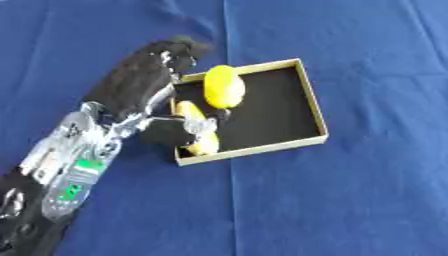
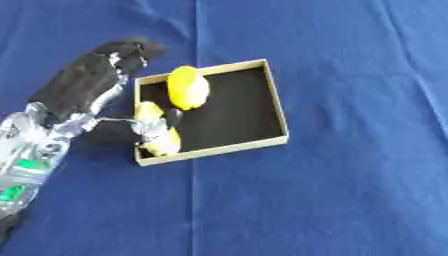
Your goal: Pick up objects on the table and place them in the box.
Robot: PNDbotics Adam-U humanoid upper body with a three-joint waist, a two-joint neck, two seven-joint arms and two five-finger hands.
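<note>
A shallow box (image 1: 313,107) with a tan rim and black floor lies on the blue cloth. Inside it, a yellow oval fruit (image 1: 223,86) rests at the far left corner. A yellow banana-shaped piece (image 1: 198,131) lies along the left wall. My left hand (image 1: 140,82) hovers over the box's left edge, back of the hand up and fingers stretched toward the far side. Its thumb (image 2: 147,123) reaches across the banana-shaped piece and touches it or lies just over it. The fingers curl round nothing. The box's left wall is partly hidden by the hand.
The blue cloth (image 1: 350,200) covers the whole table, with a crease running from far to near through the middle. My left forearm (image 1: 70,170) comes in from the lower left corner.
</note>
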